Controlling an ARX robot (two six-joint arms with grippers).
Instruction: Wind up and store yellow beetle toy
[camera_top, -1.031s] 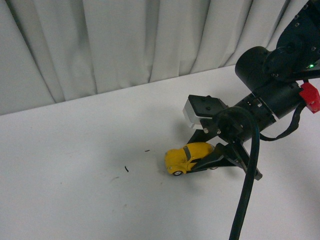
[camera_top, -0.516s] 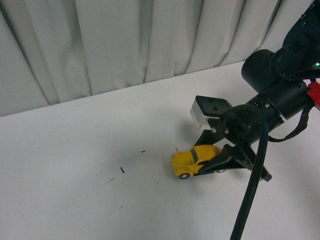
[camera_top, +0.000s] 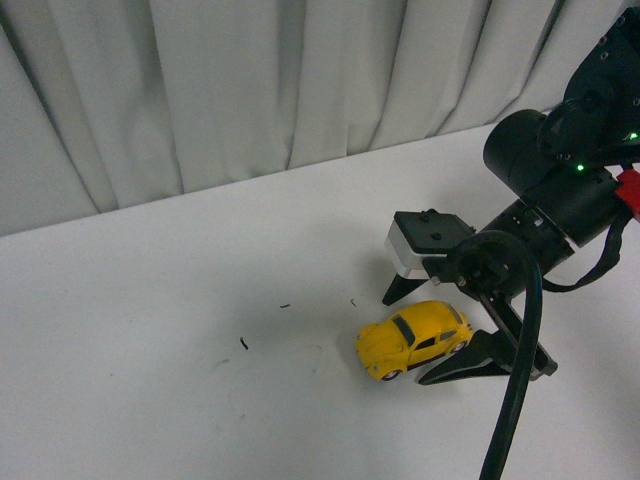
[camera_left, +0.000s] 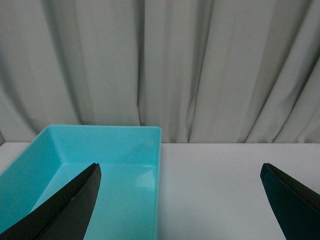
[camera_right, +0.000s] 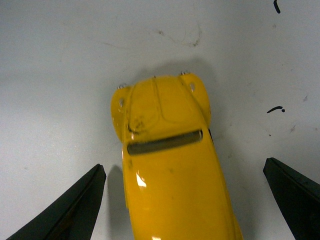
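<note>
**One yellow car, loose between spread fingers**

One small yellow toy car (camera_top: 415, 338) stands on its wheels on the white table (camera_top: 150, 400), right of the middle in the front view. Its long axis runs roughly across the table, slanted: the rounded hood points to the robot's left and a little toward the robot, and the tail points right and slightly away, toward the curtain (camera_top: 250, 90).

The right gripper (camera_top: 407, 341) straddles the car with its jaws wide open. One black finger sits on the far side and the other on the near side. The right wrist view shows clear white table between each finger (camera_right: 70, 210) and the car's flanks, so nothing is held. In that view the car (camera_right: 170, 165) lies lengthwise along the gripper's reach, with the hood and windshield facing away from the camera and out past the fingertips.

A few dark specks (camera_top: 245, 343) mark the table to the car's left.

The left gripper (camera_left: 180, 167) is also spread open and holds nothing. Beyond its fingers a turquoise tray (camera_left: 105, 127) sits on the table, against the curtain.
</note>
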